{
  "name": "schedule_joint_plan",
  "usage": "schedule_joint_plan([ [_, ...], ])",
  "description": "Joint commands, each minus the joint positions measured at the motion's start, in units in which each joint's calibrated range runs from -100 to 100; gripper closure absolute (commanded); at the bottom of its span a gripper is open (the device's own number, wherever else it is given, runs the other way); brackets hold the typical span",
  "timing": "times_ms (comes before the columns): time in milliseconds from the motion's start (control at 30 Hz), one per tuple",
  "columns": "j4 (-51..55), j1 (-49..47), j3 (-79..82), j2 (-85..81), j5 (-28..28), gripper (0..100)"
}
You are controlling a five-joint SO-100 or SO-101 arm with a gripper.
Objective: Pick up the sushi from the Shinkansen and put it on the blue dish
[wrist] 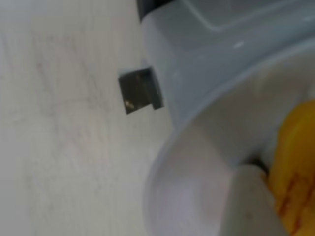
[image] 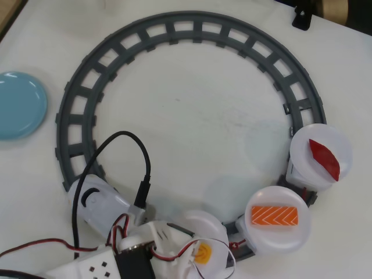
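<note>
The white Shinkansen (image: 93, 200) sits on the grey ring track at the lower left, partly under my arm. Its first car's white plate (image: 200, 228) carries the yellow-orange sushi (image: 203, 254). My gripper (image: 203, 257) is down on that plate, right at the sushi. In the wrist view the sushi (wrist: 295, 167) fills the right edge, and one white finger (wrist: 248, 201) lies against its left side. The other finger is hidden. The light-blue dish (image: 20, 104) lies at the left edge, outside the track.
Two more white plates ride the track: one with an orange striped salmon piece (image: 274, 216), one with a dark red pointed piece (image: 324, 158). My arm's black and red cables (image: 116, 151) loop over the track's lower left. A grey track tab (wrist: 140, 91) shows in the wrist view.
</note>
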Motion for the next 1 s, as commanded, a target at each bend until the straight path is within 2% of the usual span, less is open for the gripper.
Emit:
schedule_joint_plan([
  [0,3.3,-2.6,-8.3,-0.9,-0.5,97],
  [267,14.2,-14.6,-26.9,-0.5,-2.4,97],
  [767,13.6,-54.3,-20.2,1.2,-10.6,97],
  [967,9.9,-64.2,-19.8,10.4,-11.0,97],
])
